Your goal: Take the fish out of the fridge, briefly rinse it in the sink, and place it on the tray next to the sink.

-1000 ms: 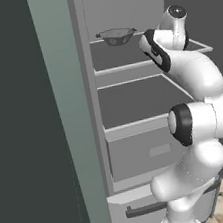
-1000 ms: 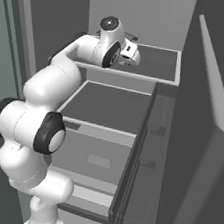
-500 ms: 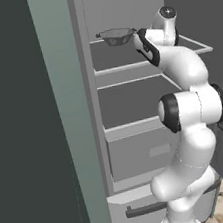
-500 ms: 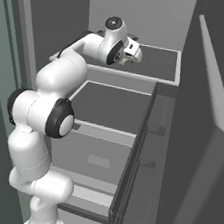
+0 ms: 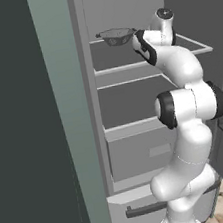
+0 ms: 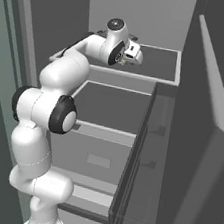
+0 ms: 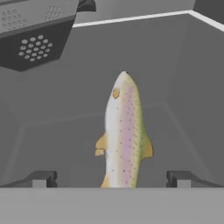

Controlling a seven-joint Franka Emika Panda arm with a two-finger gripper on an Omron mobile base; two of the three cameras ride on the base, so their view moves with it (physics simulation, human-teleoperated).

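Note:
The fish [image 7: 124, 135], a speckled silver trout with a pink stripe and orange fins, lies flat on a dark shelf inside the fridge [image 5: 132, 100]. In the hand view its head points away from me and its tail reaches down between my fingertips. My gripper [image 7: 111, 179] is open, with one dark tip on each side of the tail and well clear of it. In the right base view my hand [image 6: 132, 54] hovers over the fridge's top shelf [image 6: 161, 65]. The sink and the tray are out of view.
A grey perforated colander [image 5: 117, 34] sits at the back left of the same shelf, and shows in the hand view as a colander [image 7: 33, 37] at upper left. Below are a second shelf [image 5: 133, 105] and a grey drawer [image 5: 140, 152]. An open door [image 6: 200, 146] stands on the right.
My arm has stretched up and reached further in over the top shelf, with the elbow rising. The jaws have stayed open. The fridge and colander have not moved.

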